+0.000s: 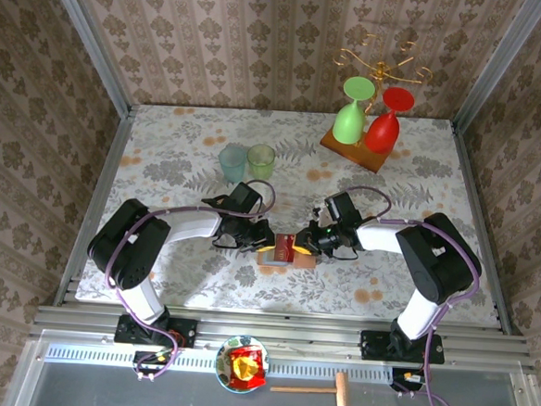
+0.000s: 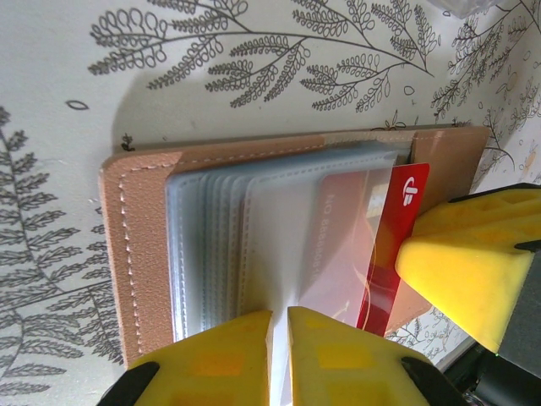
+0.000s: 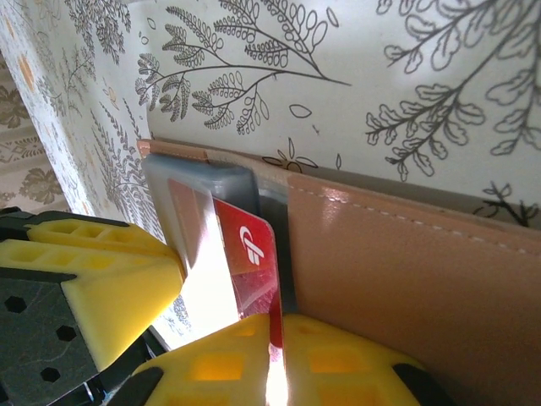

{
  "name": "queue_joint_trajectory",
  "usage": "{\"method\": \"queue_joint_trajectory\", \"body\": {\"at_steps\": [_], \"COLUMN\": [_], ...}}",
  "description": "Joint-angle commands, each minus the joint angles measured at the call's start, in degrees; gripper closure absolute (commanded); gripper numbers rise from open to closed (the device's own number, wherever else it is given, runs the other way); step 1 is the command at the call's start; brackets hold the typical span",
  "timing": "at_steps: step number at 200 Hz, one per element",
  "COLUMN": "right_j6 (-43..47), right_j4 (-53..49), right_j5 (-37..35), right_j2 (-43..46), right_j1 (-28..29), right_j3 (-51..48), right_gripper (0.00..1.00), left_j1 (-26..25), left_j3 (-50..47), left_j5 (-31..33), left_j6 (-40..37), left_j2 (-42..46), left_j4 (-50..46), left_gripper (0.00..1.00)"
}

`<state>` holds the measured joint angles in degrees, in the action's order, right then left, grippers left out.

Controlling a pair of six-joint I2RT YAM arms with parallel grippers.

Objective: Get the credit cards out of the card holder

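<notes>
Right end effector (image 3: 272, 351) on card (image 3: 251, 254) in card holder (image 3: 406, 271), floral tabletop (image 3: 423, 59), damask walls (image 1: 264, 35)

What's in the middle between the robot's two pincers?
In the top view, the tan card holder lies between the left pincer and the right pincer, with a red credit card poking out of it.

A lab test booth (wallpapered walls (image 1: 264, 35), aluminium frame (image 1: 280, 334)).

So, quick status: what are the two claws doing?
Left gripper slightly open at card holder, clear sleeve. Right gripper shut on red card, partly out. Nothing blocking.
</notes>
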<state>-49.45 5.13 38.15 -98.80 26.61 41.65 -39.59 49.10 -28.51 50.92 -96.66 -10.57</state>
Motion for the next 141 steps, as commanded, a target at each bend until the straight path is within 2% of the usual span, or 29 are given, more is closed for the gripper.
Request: {"method": "queue_joint_trajectory", "body": {"at_steps": [1,141], "right_j6": [1.2,12.8], "right_j4": [-2.5,-24.5], "right_j5": [0.0,-8.7], "right_j2": [0.9,7.2], "right_j1": [-0.3,-1.3], "right_j3": [0.1,5.8], "right_gripper": [0.92,0.95], "left_j1": [0.5,0.9], "left_j3": [-1.3,-3.4], "left_j5": [1.2,1.3], "left_j6": [-1.1,-0.2], "left_j2": [0.2,1.3], "left_j4": [-2.3,-0.3], "left_gripper": [0.86,0.86]}}
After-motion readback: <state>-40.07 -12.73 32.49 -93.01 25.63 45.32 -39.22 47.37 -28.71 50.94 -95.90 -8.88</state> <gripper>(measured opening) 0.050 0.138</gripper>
